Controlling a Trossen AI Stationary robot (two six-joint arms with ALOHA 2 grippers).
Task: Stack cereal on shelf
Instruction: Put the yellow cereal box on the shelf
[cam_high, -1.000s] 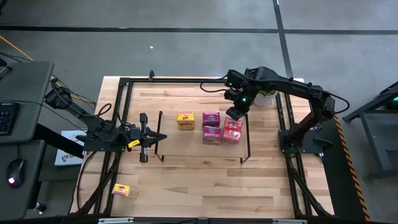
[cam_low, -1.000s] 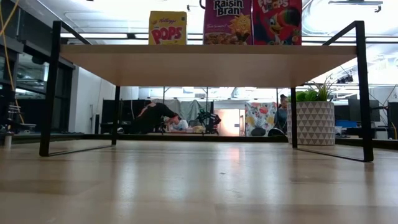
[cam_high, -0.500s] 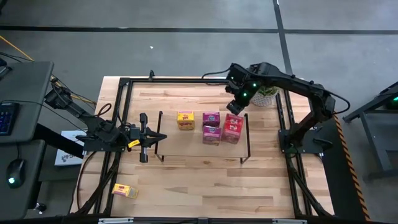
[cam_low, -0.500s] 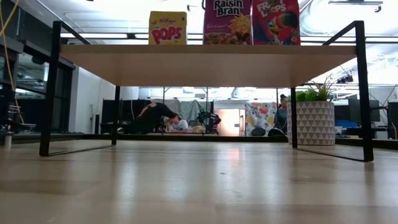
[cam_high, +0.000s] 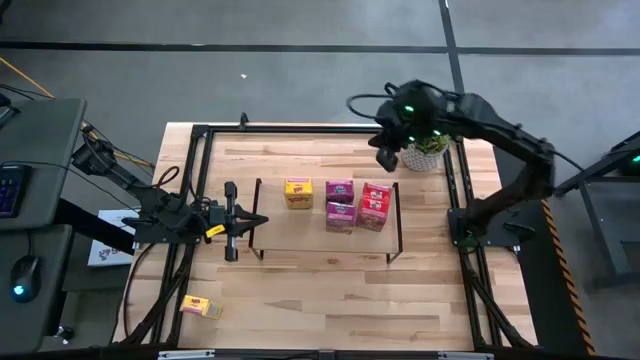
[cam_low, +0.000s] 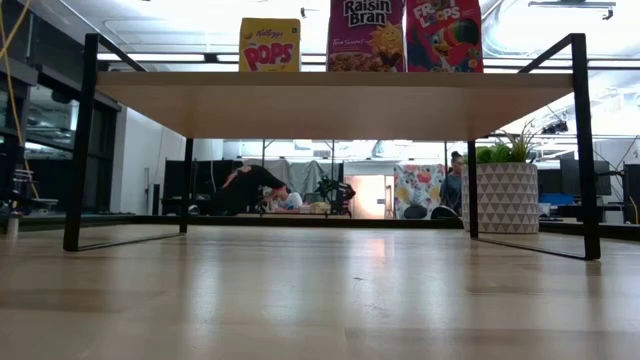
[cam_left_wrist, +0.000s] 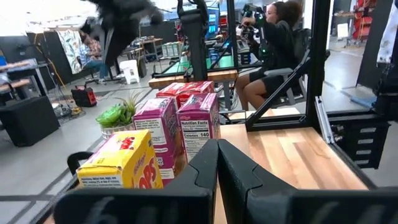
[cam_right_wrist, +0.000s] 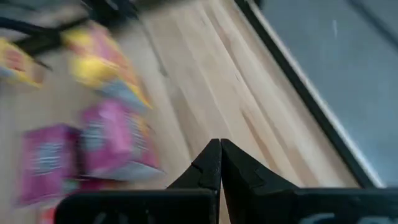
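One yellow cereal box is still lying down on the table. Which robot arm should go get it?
Probably the left. The yellow box lies off the shelf, at the table's near-left corner. The left gripper waits on that side, shut. The right gripper is up by the plant, far across.

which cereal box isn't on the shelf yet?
The yellow box lying alone on the tabletop near the front-left corner. The other five, one yellow, two magenta and two red, stand together on the shelf.
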